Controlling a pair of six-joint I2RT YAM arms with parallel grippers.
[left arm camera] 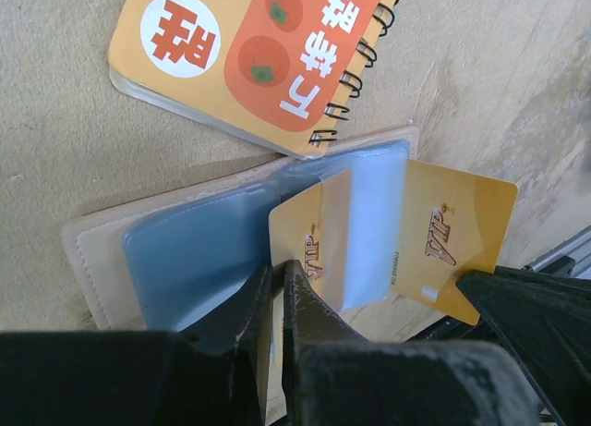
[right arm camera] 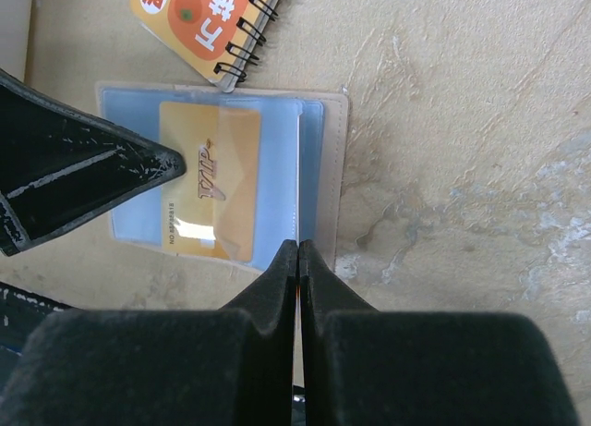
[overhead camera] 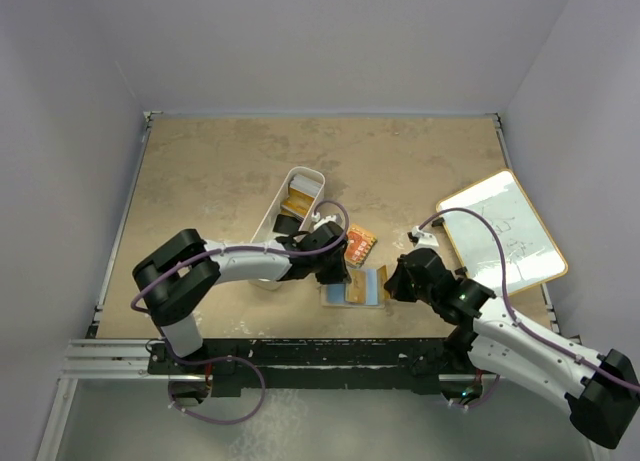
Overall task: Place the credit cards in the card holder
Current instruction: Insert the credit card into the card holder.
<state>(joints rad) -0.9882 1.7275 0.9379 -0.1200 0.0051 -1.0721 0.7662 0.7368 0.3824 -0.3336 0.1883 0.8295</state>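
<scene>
The beige card holder (overhead camera: 372,289) lies open on the table, its blue plastic sleeves (left arm camera: 185,250) facing up. A gold credit card (left arm camera: 452,241) marked VIP sits partly under a clear sleeve flap; I also see this card (right arm camera: 208,149) from the right wrist. My left gripper (left arm camera: 277,271) is slightly open, its tips against the card's near edge. My right gripper (right arm camera: 297,246) is shut, tips holding a second gold VIP card. More credit cards (overhead camera: 298,196) stand in the white bin.
An orange spiral notebook (overhead camera: 360,244) lies just beyond the holder, almost touching it. The long white bin (overhead camera: 272,216) stands behind the left gripper (overhead camera: 340,271). A framed whiteboard (overhead camera: 500,231) lies at the right, behind the right gripper (overhead camera: 393,281).
</scene>
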